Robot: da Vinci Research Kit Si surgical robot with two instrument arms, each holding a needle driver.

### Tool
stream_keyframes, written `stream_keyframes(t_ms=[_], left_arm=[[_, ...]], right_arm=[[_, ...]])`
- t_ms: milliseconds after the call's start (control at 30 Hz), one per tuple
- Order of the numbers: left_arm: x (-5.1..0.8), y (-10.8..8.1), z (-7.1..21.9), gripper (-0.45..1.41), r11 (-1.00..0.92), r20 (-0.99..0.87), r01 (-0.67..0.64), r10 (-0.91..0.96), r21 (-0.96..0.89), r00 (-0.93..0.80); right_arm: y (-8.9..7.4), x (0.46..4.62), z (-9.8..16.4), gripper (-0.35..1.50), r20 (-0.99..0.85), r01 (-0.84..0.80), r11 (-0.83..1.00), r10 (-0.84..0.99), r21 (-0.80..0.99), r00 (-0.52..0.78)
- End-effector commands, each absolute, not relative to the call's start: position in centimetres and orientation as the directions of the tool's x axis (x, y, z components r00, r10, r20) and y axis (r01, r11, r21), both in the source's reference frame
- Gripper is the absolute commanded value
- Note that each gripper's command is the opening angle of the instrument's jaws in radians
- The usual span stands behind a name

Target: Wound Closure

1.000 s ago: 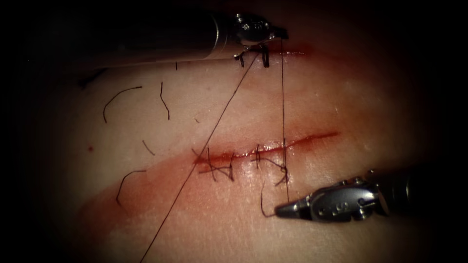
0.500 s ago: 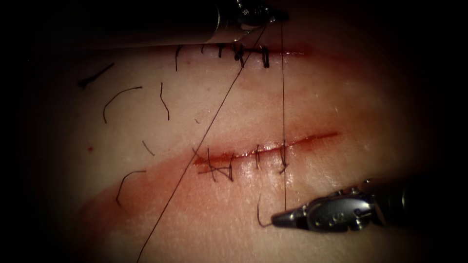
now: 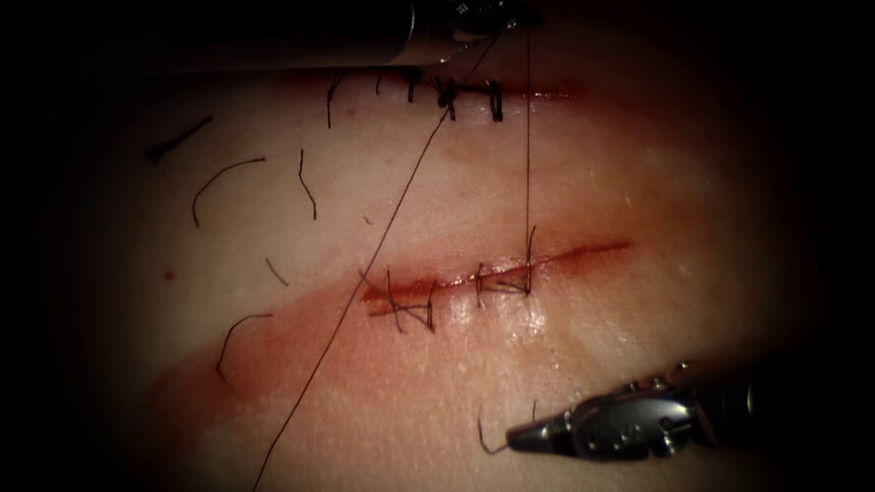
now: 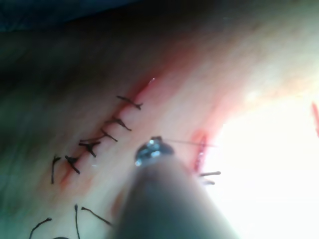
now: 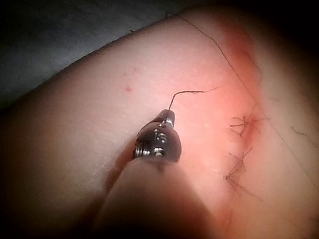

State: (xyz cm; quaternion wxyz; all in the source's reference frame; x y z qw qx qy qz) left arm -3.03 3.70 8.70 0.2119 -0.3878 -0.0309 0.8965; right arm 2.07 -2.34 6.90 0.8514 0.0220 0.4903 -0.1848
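Note:
The tissue (image 3: 638, 182) has a cut (image 3: 583, 253) across its middle, with several stitches (image 3: 410, 305) along its left part. My left tool (image 3: 515, 16) is at the top edge, jaws shut on the thread. A taut strand (image 3: 528, 137) drops straight from it to the newest stitch (image 3: 521, 282), where a short tail sticks up. A second long strand (image 3: 365, 273) slants down to the lower left edge. My right tool (image 3: 518, 439) lies below the cut, shut on a short curled piece of thread (image 3: 483, 442). That piece (image 5: 187, 93) curls from its jaws (image 5: 168, 117).
A second cut near the top carries a row of dark stitches (image 3: 456, 91), which the left wrist view shows (image 4: 107, 134) beside my left tool's tip (image 4: 153, 151). Several cut ends of thread (image 3: 223, 178) lie on the tissue's left side. Red fluid stains the tissue around the middle cut.
The left tool rose toward the top edge and the newest stitch drew tight onto the cut. The strand from that stitch to the right tool is gone; the right tool moved down.

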Motion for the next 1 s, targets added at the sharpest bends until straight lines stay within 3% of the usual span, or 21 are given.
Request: stream_keyframes(t_ms=[33,200,233,267,300,333,367,400,467,500,600,733,900,1000], left_arm=[[-3.08,3.7,8.7,-0.45,-0.909,-0.684,-0.354,0.401,-0.219,-0.609],[-3.04,3.5,8.7,-0.45,-0.913,-0.685,-0.346,0.396,-0.219,-0.612],[-3.03,3.5,8.6,-0.45,-0.915,-0.686,-0.342,0.391,-0.216,-0.614],[-3.02,3.5,8.6,-0.08,-0.912,-0.684,-0.344,0.397,-0.221,-0.612],[-3.0,3.4,8.6,-0.05,-0.913,-0.684,-0.343,0.397,-0.223,-0.611],[-2.98,3.4,8.5,0.17,-0.908,-0.682,-0.347,0.408,-0.234,-0.608],[-2.96,3.3,8.5,0.32,-0.906,-0.68,-0.349,0.413,-0.239,-0.606],[-2.94,3.3,8.5,0.34,-0.906,-0.68,-0.348,0.414,-0.241,-0.606],[-2.9,3.3,8.4,0.1,-0.907,-0.681,-0.343,0.413,-0.245,-0.605],[-2.87,3.2,8.3,0.09,-0.907,-0.681,-0.341,0.413,-0.247,-0.605],[-2.78,3.1,8.2,-0.43,-0.908,-0.682,-0.332,0.412,-0.255,-0.604],[-2.65,3.0,8.1,-0.45,-0.909,-0.677,-0.33,0.412,-0.255,-0.61],[-2.47,2.9,7.8,-0.45,-0.905,-0.681,-0.336,0.418,-0.26,-0.601],[-2.38,2.8,7.6,-0.45,-0.902,-0.687,-0.342,0.424,-0.263,-0.59]], right_arm=[[-2.4,2.12,6.9,-0.35,-0.842,0.33,0.934,-0.285,-0.137,0.458],[-2.4,2.12,6.9,-0.35,-0.844,0.307,0.946,-0.248,-0.106,0.475],[-2.4,2.13,6.9,-0.23,-0.847,0.295,0.952,-0.221,-0.081,0.483],[-2.5,2.13,6.9,0.09,-0.851,0.275,0.96,-0.182,-0.047,0.492],[-2.5,2.14,6.9,0.44,-0.854,0.256,0.967,-0.144,-0.013,0.5],[-2.6,2.16,6.8,1.23,-0.861,0.211,0.976,-0.066,0.049,0.505],[-2.6,2.18,6.8,1.35,-0.864,0.168,0.98,0.003,0.102,0.503],[-2.6,2.19,6.8,1.45,-0.867,0.149,0.981,0.033,0.123,0.497],[-2.7,2.21,6.7,1.48,-0.863,0.085,0.974,0.144,0.211,0.485],[-2.7,2.21,6.7,1.48,-0.865,0.078,0.97,0.168,0.23,0.473],[-2.7,2.16,6.5,1.48,-0.863,0.074,0.936,0.283,0.344,0.419],[-2.9,1.95,6.4,1.48,-0.783,0.124,0.808,0.503,0.576,0.366],[-2.8,1.73,6.4,1.48,-0.731,0.111,0.751,0.581,0.651,0.359],[-2.6,1.64,6.5,1.31,-0.699,0.068,0.728,0.621,0.682,0.355]])
